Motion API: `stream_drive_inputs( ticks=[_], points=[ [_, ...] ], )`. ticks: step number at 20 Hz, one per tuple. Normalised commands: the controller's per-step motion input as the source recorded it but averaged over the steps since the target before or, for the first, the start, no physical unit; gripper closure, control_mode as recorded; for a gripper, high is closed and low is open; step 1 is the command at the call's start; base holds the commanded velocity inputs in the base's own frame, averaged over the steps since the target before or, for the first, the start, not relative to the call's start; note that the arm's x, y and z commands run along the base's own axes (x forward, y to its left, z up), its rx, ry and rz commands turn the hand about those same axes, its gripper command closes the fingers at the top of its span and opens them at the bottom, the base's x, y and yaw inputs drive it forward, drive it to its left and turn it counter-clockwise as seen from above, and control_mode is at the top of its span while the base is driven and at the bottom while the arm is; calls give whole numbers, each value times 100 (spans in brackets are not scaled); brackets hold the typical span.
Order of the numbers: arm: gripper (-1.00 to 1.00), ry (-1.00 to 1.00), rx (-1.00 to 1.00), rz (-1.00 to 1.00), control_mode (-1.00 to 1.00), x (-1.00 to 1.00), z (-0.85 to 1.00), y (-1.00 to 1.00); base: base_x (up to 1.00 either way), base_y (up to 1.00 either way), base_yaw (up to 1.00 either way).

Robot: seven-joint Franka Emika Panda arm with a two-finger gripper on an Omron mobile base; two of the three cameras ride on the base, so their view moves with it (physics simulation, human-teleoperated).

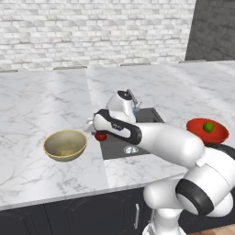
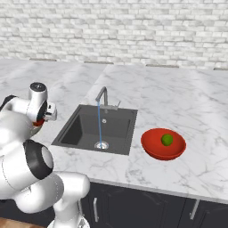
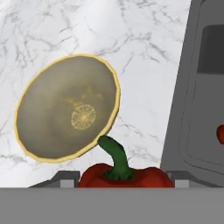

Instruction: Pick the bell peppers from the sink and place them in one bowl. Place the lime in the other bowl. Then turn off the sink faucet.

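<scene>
End effector (image 3: pixel 118 180) pinching red pepper (image 3: pixel 124 175), carried over counter (image 1: pixel 27 179) between sink (image 2: pixel 95 127) and tan bowl (image 1: pixel 65 145). Second pepper (image 3: pixel 220 134) in sink. Lime (image 2: pixel 167 140) in red bowl (image 2: pixel 151 149). Faucet (image 2: pixel 103 97) running. Next: centre over tan bowl, release.

No readable text, labels, brands, numbers or signs anywhere. Tan bowl (image 3: pixel 68 107): a round golden pattern at the centre of its inside, ornamental, no letters legible. Red bowl (image 2: pixel 151 149), sink (image 2: pixel 84 129), faucet (image 2: pixel 103 95), marble table (image 2: pixel 178 102), brick wall (image 2: pixel 116 31): all unmarked.
</scene>
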Motion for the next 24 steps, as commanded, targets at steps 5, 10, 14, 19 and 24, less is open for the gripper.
stream_drive_inputs(
  ticks=[5,10,14,19,24],
  points=[
    [100,0,1,3,-100,-1,3,53,0,0,0],
    [100,0,0,0,-100,0,0,45,0,0,0],
    [100,0,0,0,-100,0,0,47,0,0,0],
    [100,0,0,0,-100,1,-1,42,0,0,0],
    [100,0,0,0,-100,12,-19,25,0,0,0]
  ],
)
